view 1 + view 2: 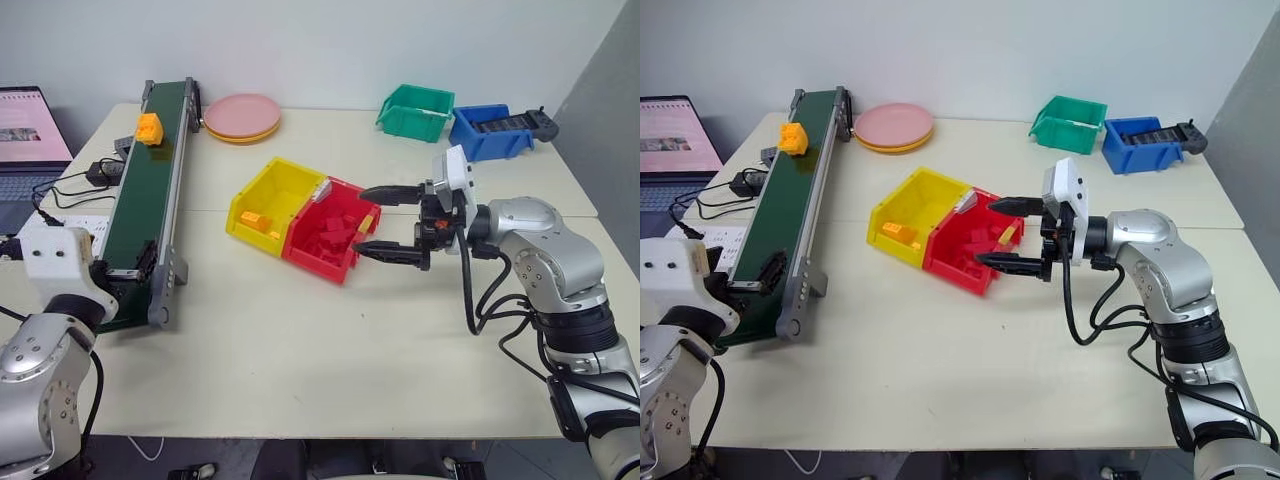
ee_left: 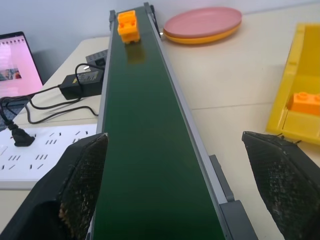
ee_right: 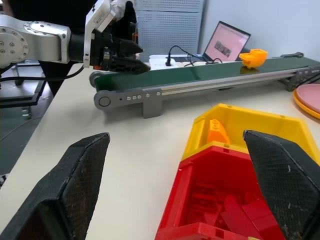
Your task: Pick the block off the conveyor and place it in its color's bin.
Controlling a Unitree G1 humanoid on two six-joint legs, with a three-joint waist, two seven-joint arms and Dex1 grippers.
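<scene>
Plastic studs top the block (image 1: pixel 149 127), a small orange-yellow toy brick sitting on the far end of the conveyor (image 1: pixel 140 215), well apart from both grippers. Its belt is a smooth, dark green strip running long and narrow between grey metal side rails, with a roller at the near end.

The left gripper (image 2: pixel 175 190) hovers over that near end, its two black fingers (image 2: pixel 82 185) spread wide to either side of the belt and holding nothing; their inner pads look coarse and grainy. The right gripper (image 1: pixel 392 224) reaches level across the table with its fingers wide apart too, empty, just beside the red bin (image 1: pixel 350 260).

The yellow bin (image 1: pixel 252 185) is glossy, open-topped plastic with a sloped lip, touching the red bin along one side. An orange brick (image 1: pixel 250 218) already lies on its floor; a second one beside it is hard to make out. The red bin holds a heap of red bricks (image 1: pixel 335 235) whose separate shapes blur together.

Farther back stand a green bin (image 1: pixel 415 110), a blue bin (image 1: pixel 490 132) with dark contents I cannot identify, and stacked round plates (image 1: pixel 242 118). A laptop (image 1: pixel 30 150) is cut off at the edge, near a power strip (image 2: pixel 45 155).
</scene>
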